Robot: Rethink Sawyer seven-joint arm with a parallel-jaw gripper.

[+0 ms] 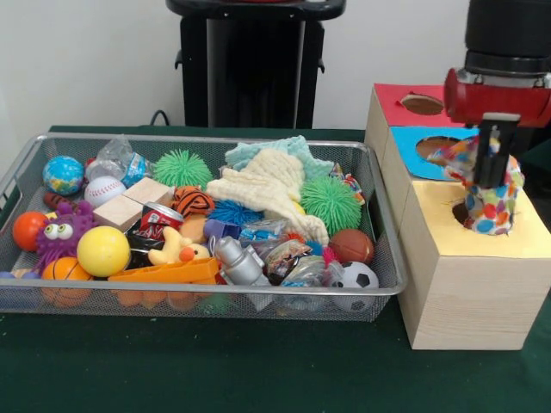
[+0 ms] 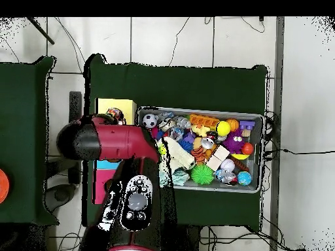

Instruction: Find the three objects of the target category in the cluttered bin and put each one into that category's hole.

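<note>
My gripper (image 1: pixel 492 172) is shut on a floppy soft piece (image 1: pixel 489 202) with red, blue, yellow and white dots. The piece hangs with its lower end at the round hole (image 1: pixel 459 210) in the yellow top of the pale wooden box (image 1: pixel 469 292), right of the bin. The wire-mesh bin (image 1: pixel 215 292) is full of toys. A scrap with a similar pattern (image 1: pixel 351 183) peeks out by the bin's far right corner. In the overhead view the red arm (image 2: pixel 111 140) hides the gripper; the yellow top (image 2: pixel 111 106) and the bin (image 2: pixel 262 153) show.
Behind the yellow box stand a blue-topped box (image 1: pixel 409 138) and a red-topped box (image 1: pixel 392 103), each with a hole. The bin holds green spiky balls (image 1: pixel 331 203), a cream cloth (image 1: pixel 267 189), a yellow ball (image 1: pixel 103 250), a soccer ball (image 1: pixel 355 277) and wooden blocks (image 1: pixel 133 204).
</note>
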